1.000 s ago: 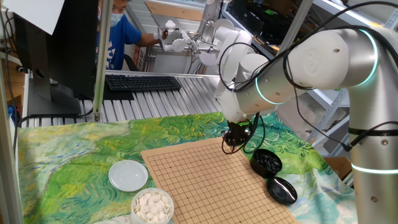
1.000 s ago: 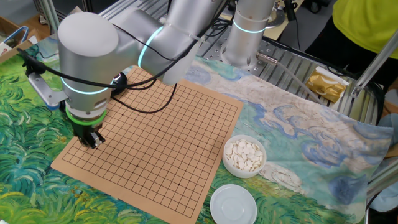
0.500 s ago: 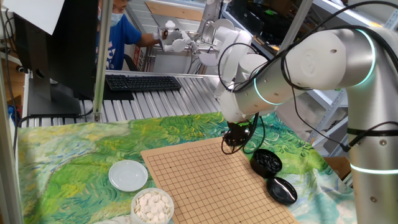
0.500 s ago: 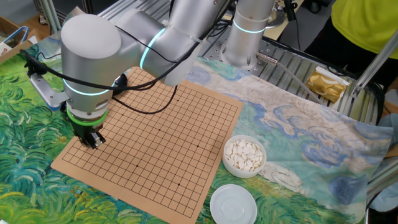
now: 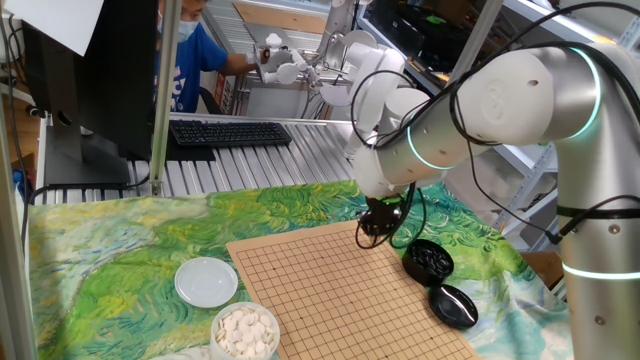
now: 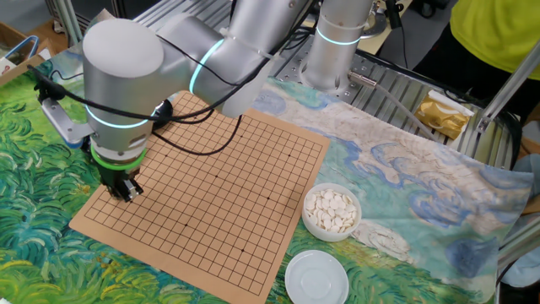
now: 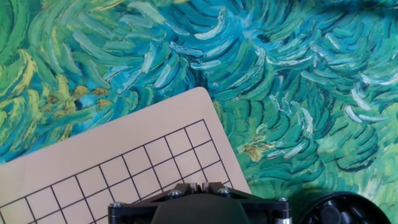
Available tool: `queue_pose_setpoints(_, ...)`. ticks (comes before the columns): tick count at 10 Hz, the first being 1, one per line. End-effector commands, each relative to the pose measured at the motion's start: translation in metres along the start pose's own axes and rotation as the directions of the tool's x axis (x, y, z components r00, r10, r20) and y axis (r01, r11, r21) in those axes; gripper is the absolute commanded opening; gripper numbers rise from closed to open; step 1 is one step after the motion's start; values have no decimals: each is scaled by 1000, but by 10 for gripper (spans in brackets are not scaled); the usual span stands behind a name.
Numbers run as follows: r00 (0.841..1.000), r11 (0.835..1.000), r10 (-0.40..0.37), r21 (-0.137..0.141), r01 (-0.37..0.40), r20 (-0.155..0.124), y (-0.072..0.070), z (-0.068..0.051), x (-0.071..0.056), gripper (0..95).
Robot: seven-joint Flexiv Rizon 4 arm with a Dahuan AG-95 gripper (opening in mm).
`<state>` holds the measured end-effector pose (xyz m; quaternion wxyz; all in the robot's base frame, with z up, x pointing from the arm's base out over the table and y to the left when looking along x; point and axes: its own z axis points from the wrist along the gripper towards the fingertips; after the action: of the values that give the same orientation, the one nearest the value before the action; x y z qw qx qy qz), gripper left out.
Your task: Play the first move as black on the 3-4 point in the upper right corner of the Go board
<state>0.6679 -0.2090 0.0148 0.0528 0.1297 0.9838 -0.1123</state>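
While the bowl of white stones (image 5: 245, 330) sits at the lower left of one fixed view, touching the bottom edge, its empty white lid (image 5: 206, 281) lies just above it on the green painted cloth (image 5: 110, 260) that covers the worktop. Right of them the Go board (image 5: 340, 290) fills the lower middle. The claw (image 5: 374, 230) hangs low over the board's far right corner; in the other fixed view it (image 6: 124, 187) stands over the left corner of the board (image 6: 219, 186), and whether it grips a stone I cannot tell, as the fingertips are too small and dark to read. No black stone shows on the grid. The black stones rest in a dark bowl (image 5: 429, 261) just right of the board, its dark lid (image 5: 453, 304) below it. The hand view shows the board corner (image 7: 124, 162) bare, with the dark bowl's rim (image 7: 348, 211) at lower right.
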Motion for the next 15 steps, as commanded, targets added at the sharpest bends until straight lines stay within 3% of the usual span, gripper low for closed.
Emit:
queue_pose_setpoints(1,1000,1000,14,3,-14,7,0,0,0,190)
queue_pose_setpoints(2,1000,1000,23,1,-23,9,0,0,0,190)
queue_pose_setpoints(3,999,999,33,-3,-33,12,0,1,0,380)
queue_pose_setpoints(4,999,999,46,-6,-46,19,1,3,1,380)
queue_pose_setpoints(5,998,998,63,-12,-63,26,3,5,2,570)
queue_pose_setpoints(6,995,995,96,-26,-96,13,5,5,2,570)
queue_pose_setpoints(7,986,983,162,-85,-165,-42,9,1,0,570)
queue_pose_setpoints(8,970,961,216,-153,-232,-115,12,-4,-2,570)
queue_pose_setpoints(9,946,939,264,-176,-297,-187,19,-18,-6,570)
queue_pose_setpoints(11,946,944,235,-178,-277,-225,27,-41,-11,570)
queue_pose_setpoints(12,954,954,182,-194,-230,-237,25,-50,-13,190)
queue_pose_setpoints(13,963,957,119,-230,-176,-240,22,-58,-14,190)
queue_pose_setpoints(14,967,960,81,-243,-141,-242,19,-64,-15,0)
queue_pose_setpoints(15,968,960,57,-252,-119,-243,15,-72,-15,0)
